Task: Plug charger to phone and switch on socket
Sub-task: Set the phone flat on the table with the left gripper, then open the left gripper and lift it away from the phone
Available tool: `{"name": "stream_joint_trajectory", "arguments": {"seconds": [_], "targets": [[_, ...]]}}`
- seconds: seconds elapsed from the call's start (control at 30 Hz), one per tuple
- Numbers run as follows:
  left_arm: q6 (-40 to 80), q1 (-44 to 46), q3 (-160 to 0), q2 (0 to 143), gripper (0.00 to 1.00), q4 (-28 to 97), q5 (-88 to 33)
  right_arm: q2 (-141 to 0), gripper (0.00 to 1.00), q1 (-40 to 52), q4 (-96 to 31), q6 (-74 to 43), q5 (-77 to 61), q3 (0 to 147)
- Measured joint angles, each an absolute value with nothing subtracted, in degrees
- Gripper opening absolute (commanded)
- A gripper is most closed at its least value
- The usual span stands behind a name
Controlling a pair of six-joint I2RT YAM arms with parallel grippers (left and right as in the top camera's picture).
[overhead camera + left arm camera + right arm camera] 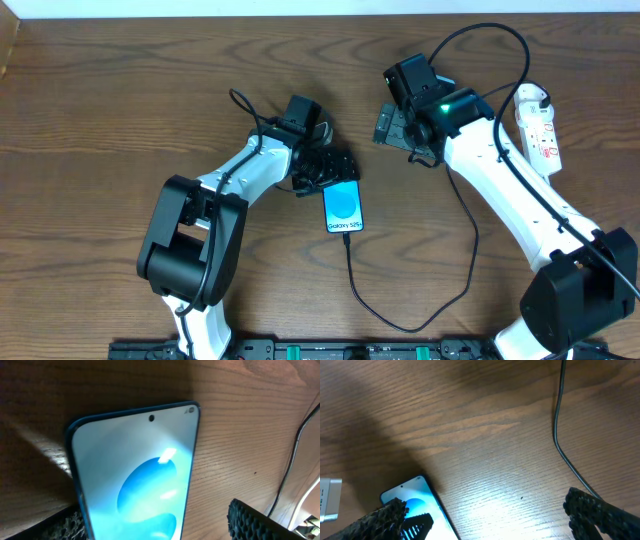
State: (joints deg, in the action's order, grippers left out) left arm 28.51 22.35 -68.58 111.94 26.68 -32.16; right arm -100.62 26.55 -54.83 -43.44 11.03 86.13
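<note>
The phone (342,207) lies flat mid-table, its blue-teal screen lit. The charger's thin black cable (372,308) meets the phone's lower edge, loops toward the front of the table and runs up to the right. My left gripper (325,170) hovers over the phone's top end. In the left wrist view the phone (135,470) lies between the spread fingers (255,522), and the left gripper (155,522) is open. My right gripper (397,126) hangs open beside the phone (417,500), with nothing between its fingers (600,515). The white socket (538,125) lies at the far right.
A thin black cable (559,435) crosses the bare wood on the right of the right wrist view. A white block (330,500) shows at that view's left edge. Thicker robot cables (490,40) arc above the right arm. The same thin black cable (290,460) runs along the right of the left wrist view.
</note>
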Motion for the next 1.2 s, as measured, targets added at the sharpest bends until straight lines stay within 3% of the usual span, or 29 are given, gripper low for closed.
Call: {"name": "stream_joint_trajectory", "arguments": {"seconds": [0.57, 0.83, 1.2], "targets": [[28.3, 22.3, -68.9, 111.8, 0.87, 28.2, -31.0, -100.6, 0.99, 26.5, -54.8, -43.4, 11.0, 86.1], [18.9, 17.1, -74.8, 110.3, 0.87, 41.9, -26.4, -100.6, 0.99, 26.5, -54.7, -43.4, 11.0, 86.1], [10.4, 14.6, -82.8, 84.9, 0.87, 47.6, -16.9, -100.6, 0.99, 26.5, -54.6, -43.4, 11.0, 86.1]]}}
